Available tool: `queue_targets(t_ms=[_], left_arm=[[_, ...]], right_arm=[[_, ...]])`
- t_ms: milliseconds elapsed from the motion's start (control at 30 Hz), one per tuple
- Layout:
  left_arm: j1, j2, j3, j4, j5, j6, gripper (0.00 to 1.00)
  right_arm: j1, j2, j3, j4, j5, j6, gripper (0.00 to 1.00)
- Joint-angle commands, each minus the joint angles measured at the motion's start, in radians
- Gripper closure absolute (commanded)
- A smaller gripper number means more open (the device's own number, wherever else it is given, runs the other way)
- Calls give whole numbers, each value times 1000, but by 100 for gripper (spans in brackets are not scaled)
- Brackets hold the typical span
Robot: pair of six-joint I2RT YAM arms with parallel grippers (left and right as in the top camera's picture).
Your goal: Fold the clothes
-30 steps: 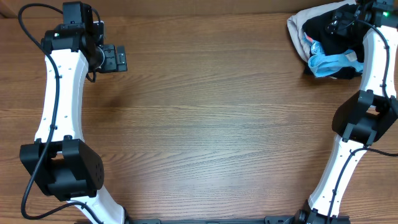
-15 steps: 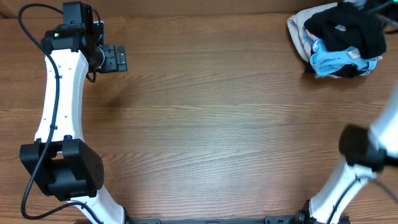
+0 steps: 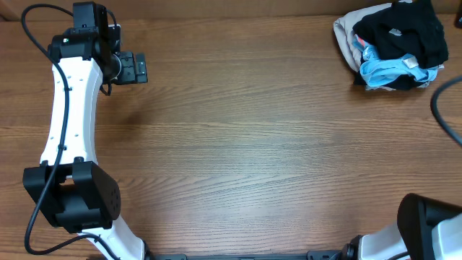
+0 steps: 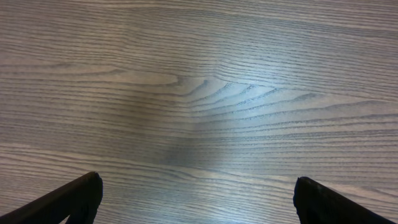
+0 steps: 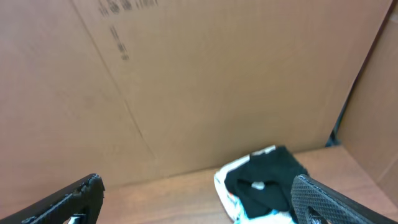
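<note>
1. Overhead view first: the black shirt (image 3: 404, 36) is bunched up on top of a small pile in the upper right corner of the wooden table (image 3: 253, 144). Its little white logo (image 3: 395, 31) faces up.
2. Right under it and touching it are 2 other pieces. A light-blue-and-white garment (image 3: 390, 71) pokes out along the pile's lower edge, and a beige garment (image 3: 346, 32) sits on its left side.
3. The left gripper (image 3: 141, 68) sits in the upper left of the frame, well apart from the pile. The left wrist view has its 2 fingers (image 4: 68, 199) spread wide, with only bare wood between them.
4. For the right gripper (image 5: 196, 202), overhead only catches the right arm's base (image 3: 433, 231) at lower right. The right wrist view shows both fingers (image 5: 323, 199) wide apart and holding nothing. They face a cardboard wall (image 5: 186, 74), with the shirt low in frame, right of center.
</note>
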Motion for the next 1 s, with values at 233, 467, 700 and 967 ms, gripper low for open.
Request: queue_targets(t_ms=[233, 467, 700, 967], left_arm=[[0, 6, 23, 0, 11, -9, 0], [0, 6, 23, 0, 11, -9, 0], [0, 6, 23, 0, 11, -9, 0], [0, 6, 23, 0, 11, -9, 0]], right_arm=[[5, 5, -8, 108, -6, 5, 0], [60, -97, -21, 317, -5, 4, 0], [127, -309, -325, 500, -5, 4, 0], [152, -625, -943, 795, -5, -25, 0]])
